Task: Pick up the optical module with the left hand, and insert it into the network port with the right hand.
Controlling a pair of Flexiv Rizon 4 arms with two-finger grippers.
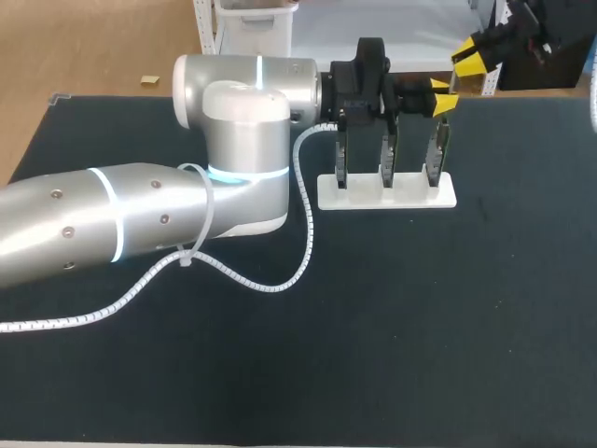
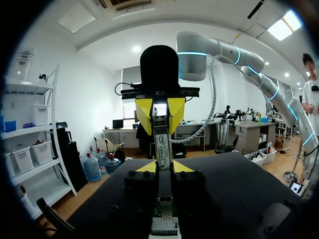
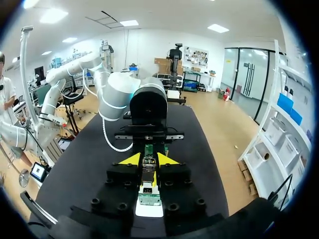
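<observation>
A dark table (image 1: 466,327) fills the head view. My silver left arm (image 1: 140,219) lies across it from the left side, with a white spiral cable (image 1: 303,233) looping off it onto the table. My right arm (image 2: 234,50) arches in from the far right corner. A white stand (image 1: 387,193) beyond the middle of the table holds three upright cards (image 1: 387,159) in a row. The left end effector (image 1: 442,95) hangs above the rightmost card, facing the right end effector (image 1: 471,56). The optical module (image 2: 162,142), a slim metal bar, spans the short gap between them, off the table. The left end effector's yellow tips are narrowed onto one end of it. The right end effector's tips press its other end from both sides.
</observation>
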